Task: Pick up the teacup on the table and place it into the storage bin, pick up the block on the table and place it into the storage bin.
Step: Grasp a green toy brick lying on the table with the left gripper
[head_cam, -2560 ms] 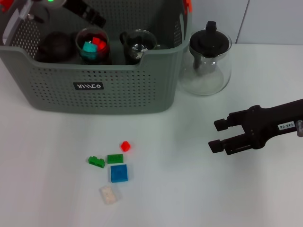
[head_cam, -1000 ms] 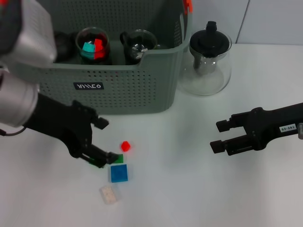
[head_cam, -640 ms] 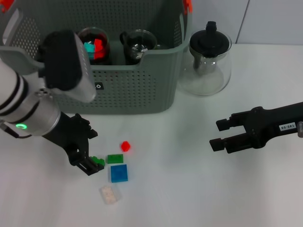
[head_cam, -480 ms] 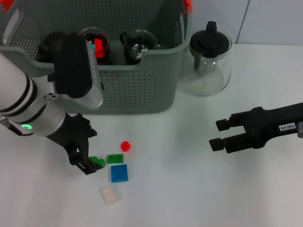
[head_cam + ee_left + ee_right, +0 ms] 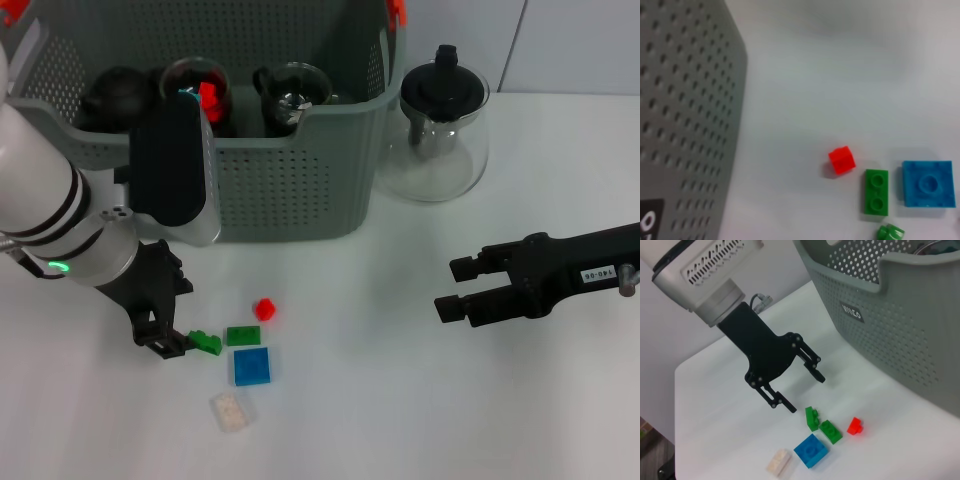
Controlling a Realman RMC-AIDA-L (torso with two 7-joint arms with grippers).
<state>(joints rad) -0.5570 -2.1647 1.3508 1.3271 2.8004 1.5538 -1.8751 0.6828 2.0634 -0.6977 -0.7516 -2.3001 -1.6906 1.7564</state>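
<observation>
Several small blocks lie on the white table in front of the storage bin (image 5: 280, 190): a red one (image 5: 264, 309), a flat green one (image 5: 243, 335), a small green one (image 5: 207, 343), a blue one (image 5: 251, 367) and a pale one (image 5: 230, 410). My left gripper (image 5: 175, 312) stands open just left of the small green block, holding nothing; the right wrist view shows it (image 5: 799, 386) spread above that block (image 5: 812, 418). Two glass teacups (image 5: 196, 95) (image 5: 292, 90) stand inside the bin. My right gripper (image 5: 450, 288) hovers open over the table at the right.
A glass teapot (image 5: 443, 130) with a black lid stands right of the bin. A dark round vessel (image 5: 115, 90) sits in the bin's left end. The left wrist view shows the bin wall (image 5: 685, 125) beside the red block (image 5: 842, 160).
My left arm came down from over the bin to the blocks, then shifted slightly left. The right gripper barely moved. The blocks have not moved.
</observation>
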